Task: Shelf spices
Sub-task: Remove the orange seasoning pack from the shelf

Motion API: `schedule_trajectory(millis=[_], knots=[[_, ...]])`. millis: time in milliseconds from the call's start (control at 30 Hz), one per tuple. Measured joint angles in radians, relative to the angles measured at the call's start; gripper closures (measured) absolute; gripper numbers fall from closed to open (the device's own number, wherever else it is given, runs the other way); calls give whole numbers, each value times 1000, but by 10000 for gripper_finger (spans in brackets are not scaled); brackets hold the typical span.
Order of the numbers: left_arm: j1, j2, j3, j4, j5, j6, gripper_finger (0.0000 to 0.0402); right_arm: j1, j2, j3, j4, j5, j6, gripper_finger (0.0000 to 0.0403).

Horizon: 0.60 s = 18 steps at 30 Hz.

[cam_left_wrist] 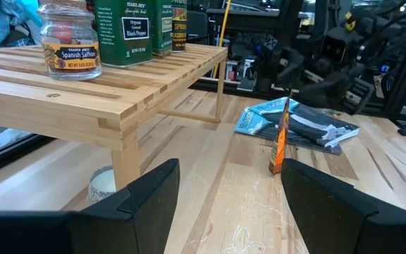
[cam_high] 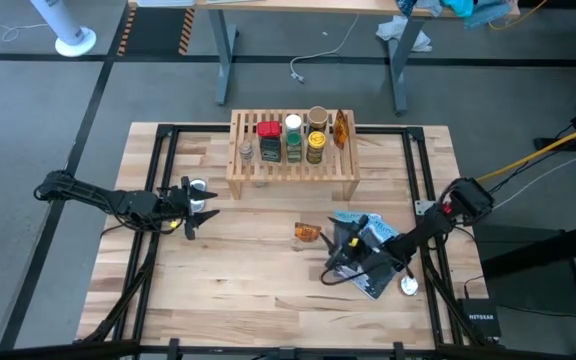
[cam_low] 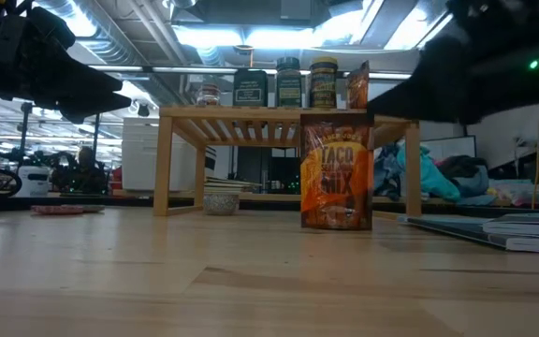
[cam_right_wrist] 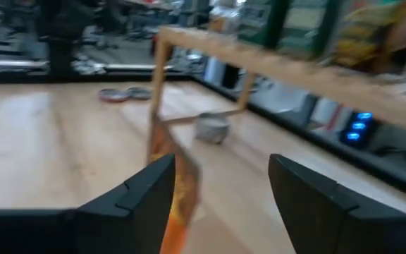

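Inspection of my station. The low light-wood slatted shelf [cam_high: 293, 160] stands at the far middle of the butcher-block table [cam_high: 238, 290]. On its top sit a small clear jar labelled Spanish Saffron [cam_left_wrist: 70, 42] at the left end, then a dark tin with a red cap [cam_high: 269, 142], a green jar with a green cap [cam_high: 293, 138], a white-capped jar behind it, a yellow-labelled jar [cam_high: 315, 146], a tan-capped jar [cam_high: 318, 117] behind it, and an orange crinkly packet [cam_high: 341, 129] at the right end.

A second orange crinkly packet, printed Taco Mix [cam_low: 337, 172], stands upright on the table in front of the shelf, clear of it. My right gripper [cam_high: 334, 252] is just to the right of this packet, fingers apart and empty; I cannot tell whether they touch it. Beneath that arm lies a blue-and-black glossy pouch [cam_left_wrist: 298, 125].

My left gripper [cam_high: 196, 208] hovers at the left of the table, near the shelf's left leg, fingers apart, nothing held. A small white cup [cam_left_wrist: 103, 183] sits under the shelf's left end. A flat round silver disc [cam_high: 409, 286] lies near the right edge.
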Motion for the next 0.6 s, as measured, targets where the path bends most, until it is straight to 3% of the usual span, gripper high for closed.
schedule_trajectory(millis=[167,367,600], knots=[[0,0,0,0,0,0,160,15,-64,0,1,154,-123,168],[0,0,0,0,0,0,160,-28,-182,0,0,253,-300,168],[0,0,0,0,0,0,160,-162,-340,-61,0,198,-356,168]])
